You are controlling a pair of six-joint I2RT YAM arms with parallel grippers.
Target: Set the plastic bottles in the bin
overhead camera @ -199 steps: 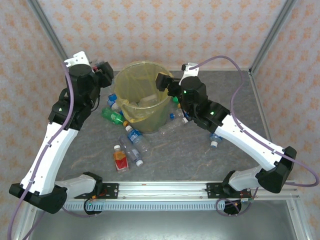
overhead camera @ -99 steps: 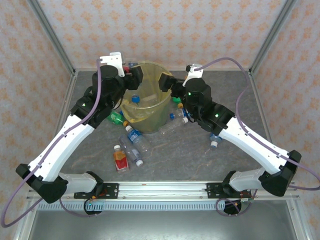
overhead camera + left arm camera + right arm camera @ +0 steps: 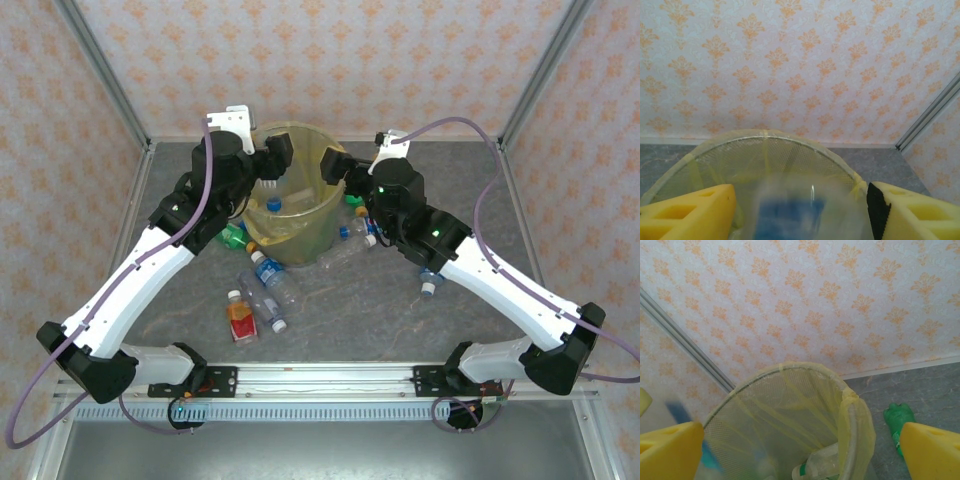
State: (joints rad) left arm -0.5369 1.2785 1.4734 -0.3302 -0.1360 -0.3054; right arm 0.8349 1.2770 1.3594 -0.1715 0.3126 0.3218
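The bin [image 3: 300, 243], lined with a yellow bag, stands at the back centre. My left gripper [image 3: 276, 166] hangs over its left rim. In the left wrist view the jaws stand apart and a blurred clear bottle with a blue label [image 3: 790, 215] drops between the fingers [image 3: 695, 210], free of them. From above, that blue-capped bottle [image 3: 272, 204] shows inside the bin. My right gripper [image 3: 331, 166] is open over the right rim, nothing in it. Another clear bottle [image 3: 837, 467] lies at the bin's bottom.
Several bottles lie on the table around the bin: a green one [image 3: 232, 236] at its left, clear ones [image 3: 272, 280] and a red-labelled one [image 3: 240, 318] in front, a clear one [image 3: 345, 250] and a green one [image 3: 900, 421] at its right, another [image 3: 430, 281] under the right arm.
My left arm swung from the bin's left side to over its rim carrying a bottle, then the jaws opened and the bottle dropped into the bin. The right arm hardly moved.
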